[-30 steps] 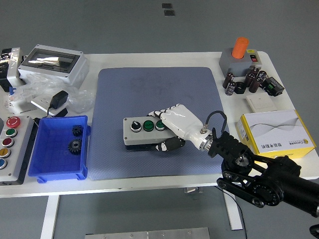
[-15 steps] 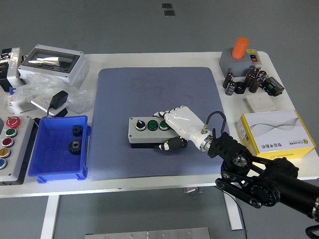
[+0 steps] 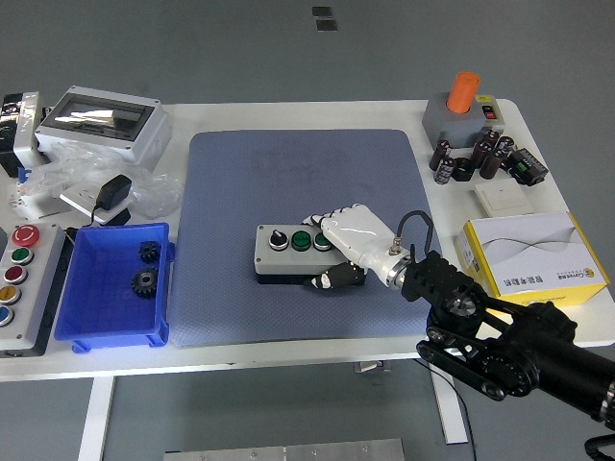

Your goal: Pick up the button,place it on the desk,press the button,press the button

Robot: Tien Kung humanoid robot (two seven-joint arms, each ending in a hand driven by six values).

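My right hand (image 3: 348, 242) is wrapped around the right end of the button box (image 3: 293, 253), white fingers (image 3: 327, 213) curled over its top edge and my thumb pressed against its near side, so the box is clamped in my grip. The box is a grey unit with a black base, carrying a black selector knob and two green buttons along its top face; it sits over the middle of the blue mat (image 3: 298, 173), and I cannot tell whether its base touches the mat or hangs just above it. My black forearm comes in from the lower right corner across the table's near edge. To the left of the mat a blue bin (image 3: 106, 317) holds two small black gears (image 3: 144, 269), and beside that, at the table's left edge, lies a panel of coloured buttons (image 3: 14, 274). At the far right stand a grey base with an orange cylinder (image 3: 464, 91), a cluster of dark capacitors, and a yellow-and-white carton (image 3: 528, 250).
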